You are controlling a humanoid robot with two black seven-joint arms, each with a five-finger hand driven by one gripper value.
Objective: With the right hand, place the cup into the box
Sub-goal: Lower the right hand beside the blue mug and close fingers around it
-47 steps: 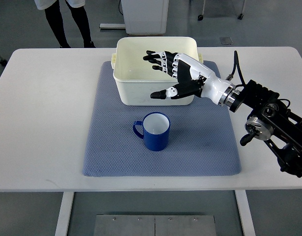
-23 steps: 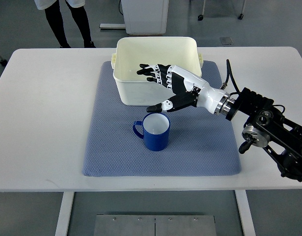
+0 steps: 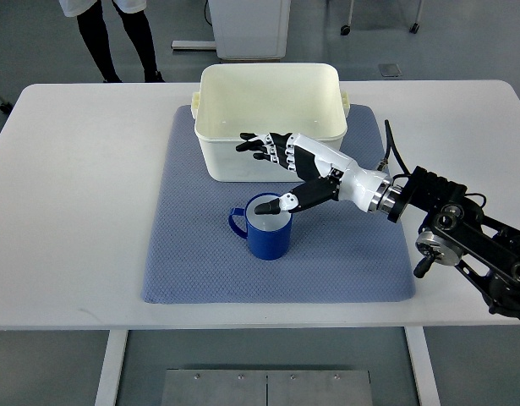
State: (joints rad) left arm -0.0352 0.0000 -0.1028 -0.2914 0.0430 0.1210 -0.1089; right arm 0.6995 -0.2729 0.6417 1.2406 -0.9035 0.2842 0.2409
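A blue cup [image 3: 263,233] with a white inside stands upright on the grey-blue mat [image 3: 192,254], its handle pointing left. Behind it a cream box [image 3: 269,88] rests on the mat's far part. My right hand [image 3: 268,172] reaches in from the right and hovers over the cup's far rim. Its fingers [image 3: 264,144] are spread in front of the box's near wall, and the thumb tip sits over the cup's opening. The hand is open and holds nothing. The left arm does not show.
The mat lies on a white table [image 3: 73,203]. My right forearm and its black joint [image 3: 462,237] cross the table's right side. A person's legs [image 3: 116,38] stand beyond the far left edge. A white cabinet [image 3: 251,25] stands behind the box.
My right hand has come down and towards me from over the box to the cup's rim. The thumb now sits over the cup's opening. The cup has not moved.
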